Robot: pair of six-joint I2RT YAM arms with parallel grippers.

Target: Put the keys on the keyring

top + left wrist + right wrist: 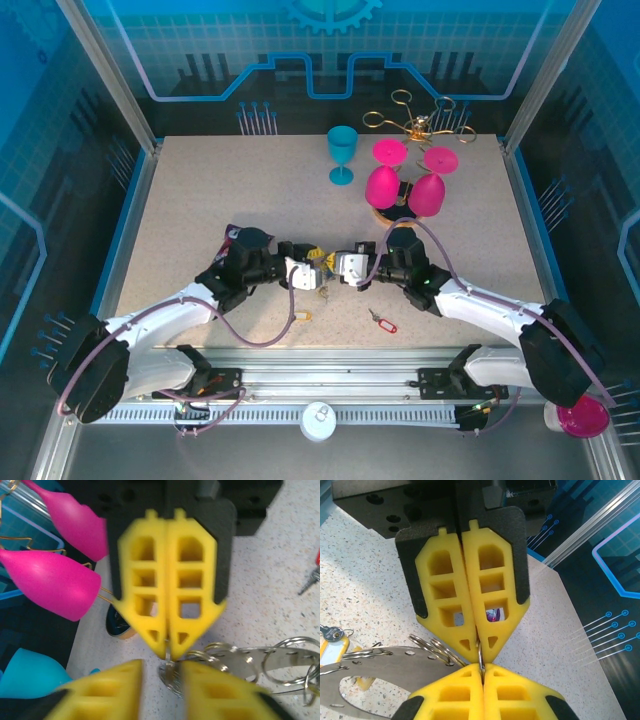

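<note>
Left wrist view: the left gripper is blurred and cut off by the bottom edge. The red key runs off the right edge, head mostly unseen.

Right wrist view: a wire ring vanishes into the closed seam of the right gripper. The metal plate and yellow-tagged key are cut by the left edge.

Top view: both keys are too small to detail.
</note>
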